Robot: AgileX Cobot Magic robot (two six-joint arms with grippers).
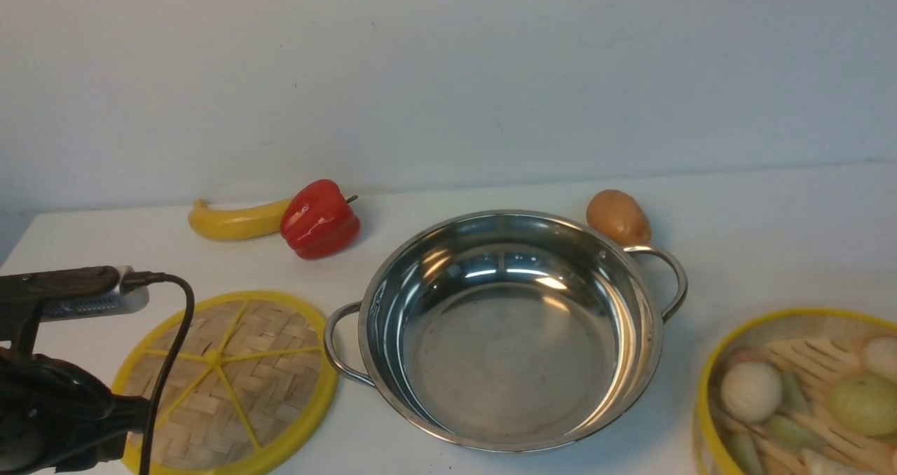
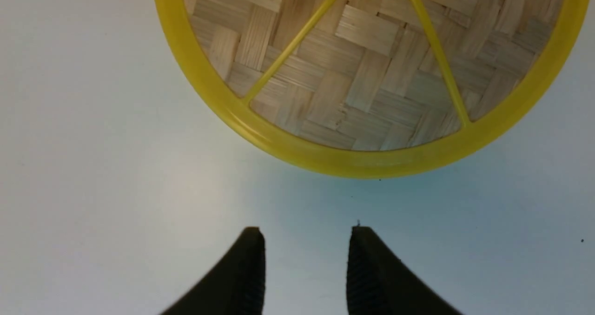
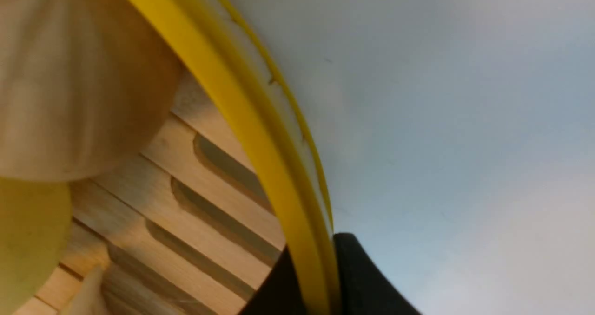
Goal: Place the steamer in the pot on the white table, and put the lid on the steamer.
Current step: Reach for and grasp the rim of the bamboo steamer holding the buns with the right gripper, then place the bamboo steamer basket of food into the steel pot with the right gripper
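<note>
1. The right gripper (image 3: 320,268) pinches the wall of the steamer (image 3: 232,101): one dark finger sits inside the yellow rim and the other outside, both pressed close against it.
2. In the right wrist view the inner finger lies over the slatted wooden floor, near a pale garlic bulb.
3. The left gripper (image 2: 307,240) stands spread – its two black ribbed fingers (image 2: 372,268) are apart with bare table between them, and they hold and touch nothing.
4. It hovers over the table just beside the lid (image 2: 362,73), whose yellow rim curves close to the fingertips without meeting them.
5. In the front view the steamer (image 1: 709,370) sits at the near right corner, partly cut off by the frame, with vegetables (image 1: 751,391) inside.
6. The pot (image 1: 504,335) stands in the middle of the table (image 1: 771,216), apart from the steamer – nothing is in it.
7. The lid (image 1: 224,384) lies flat left of the pot, close to one looped handle, with the left arm (image 1: 42,405) and its cable (image 1: 168,363) over its near edge.
8. A banana (image 1: 231,223), a red pepper (image 1: 319,219) and a potato (image 1: 617,216) lie along the far side.
</note>
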